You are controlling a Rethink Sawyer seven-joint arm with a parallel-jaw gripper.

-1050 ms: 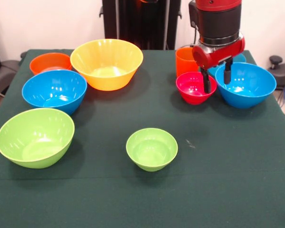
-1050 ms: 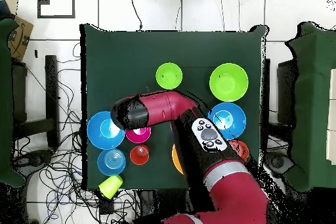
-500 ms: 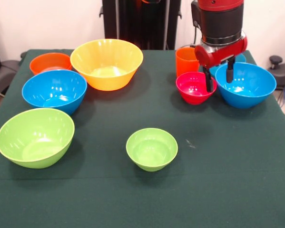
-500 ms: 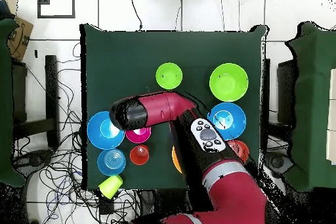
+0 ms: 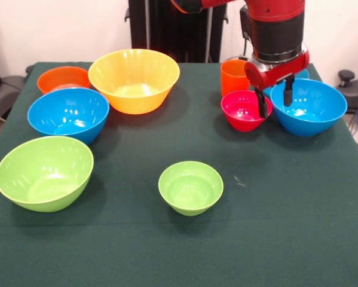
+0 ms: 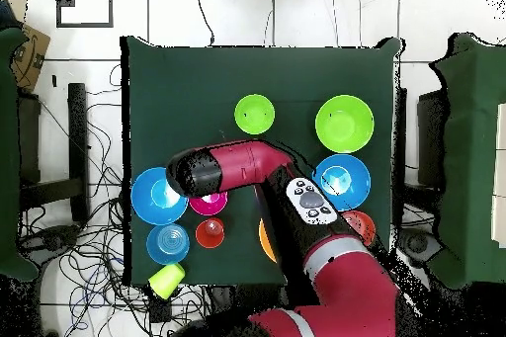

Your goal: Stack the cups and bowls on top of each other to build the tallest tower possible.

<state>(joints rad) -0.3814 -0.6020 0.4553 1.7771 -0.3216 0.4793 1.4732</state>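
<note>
No tower exists yet: every bowl and cup sits separately on the green table (image 5: pixel 286 197), nothing nested in anything.

Seen from the front, a small red-pink bowl (image 5: pixel 243 110) sits just beside a large blue bowl (image 5: pixel 310 107), with an orange cup (image 5: pixel 232 76) just behind the red-pink bowl. The gripper (image 5: pixel 274 100) hangs over the gap where these two bowls meet, its two dark fingers (image 5: pixel 261 105) spread apart and holding nothing; one finger hangs at the red-pink bowl's rim, the other over the blue bowl's edge. Whether either touches cannot be told.

Farther out, a small green bowl (image 5: pixel 190 187) stands alone near the table's middle. On the opposite side lie a large lime green bowl (image 5: pixel 44 172), a second blue bowl (image 5: pixel 68 113), a big yellow bowl (image 5: pixel 134 79) and a small orange bowl (image 5: pixel 63 78).

The overhead view also shows a smaller blue bowl (image 6: pixel 168 243) and a yellow-green cup (image 6: pixel 165 280) lying near the table's corner.

By this layout, all of the stacking remains to be done.
</note>
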